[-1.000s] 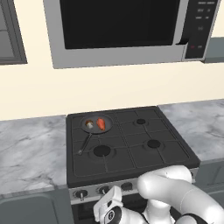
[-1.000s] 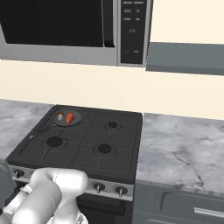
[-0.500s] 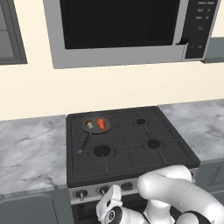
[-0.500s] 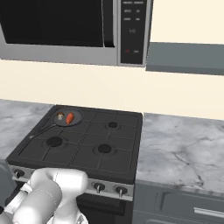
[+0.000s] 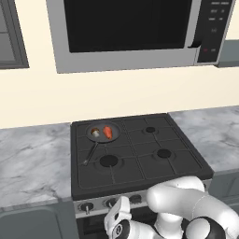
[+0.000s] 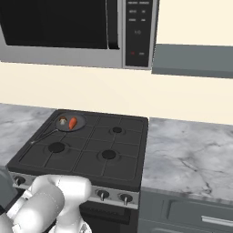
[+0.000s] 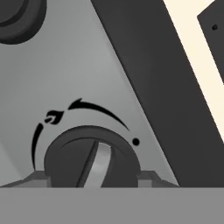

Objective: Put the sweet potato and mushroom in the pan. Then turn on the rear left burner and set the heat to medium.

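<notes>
Above the counter hangs a big microwave (image 5: 126, 32) on a cream wall, and under it the grey marble counter (image 5: 32, 163) runs on both sides of the black stove (image 5: 135, 154). On the rear left burner stands the pan (image 5: 101, 133), with the sweet potato (image 5: 108, 132) and the mushroom (image 5: 95, 133) side by side in it. My pincer (image 7: 94, 177) is low at the stove front, its fingers on both sides of a dark knob (image 7: 92, 157); I cannot tell if they press it. Compared with a second ago, only my arm and hand have moved a little.
</notes>
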Robot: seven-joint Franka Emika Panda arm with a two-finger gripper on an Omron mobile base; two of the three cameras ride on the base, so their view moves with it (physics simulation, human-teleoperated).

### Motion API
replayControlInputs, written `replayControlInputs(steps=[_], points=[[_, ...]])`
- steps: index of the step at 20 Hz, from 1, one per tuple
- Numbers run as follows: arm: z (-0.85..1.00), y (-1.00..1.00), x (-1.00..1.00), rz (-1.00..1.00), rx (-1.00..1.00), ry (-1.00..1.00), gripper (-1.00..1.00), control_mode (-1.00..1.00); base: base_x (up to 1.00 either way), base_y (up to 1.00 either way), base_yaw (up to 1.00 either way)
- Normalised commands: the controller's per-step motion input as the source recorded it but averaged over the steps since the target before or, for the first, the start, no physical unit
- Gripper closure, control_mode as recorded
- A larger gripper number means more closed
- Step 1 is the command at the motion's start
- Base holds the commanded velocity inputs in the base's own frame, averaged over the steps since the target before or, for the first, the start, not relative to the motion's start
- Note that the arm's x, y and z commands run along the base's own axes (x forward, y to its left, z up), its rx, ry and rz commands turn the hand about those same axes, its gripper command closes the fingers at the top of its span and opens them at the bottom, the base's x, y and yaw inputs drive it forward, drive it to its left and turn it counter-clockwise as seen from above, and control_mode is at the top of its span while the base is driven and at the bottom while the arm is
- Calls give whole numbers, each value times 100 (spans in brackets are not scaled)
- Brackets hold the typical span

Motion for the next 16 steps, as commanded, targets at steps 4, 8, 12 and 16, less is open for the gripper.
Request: replayControlInputs(steps=[4, 8, 12, 16], points=[[-16, -5, -36, -15, -37, -29, 100, -100, 0, 0, 0], [0, -2, -21, -11, -25, -34, 100, -100, 0, 0, 0], [0, -4, -4, -8, -22, -26, 100, -100, 0, 0, 0], [0, -3, -7, -10, -22, -21, 100, -100, 0, 0, 0]])
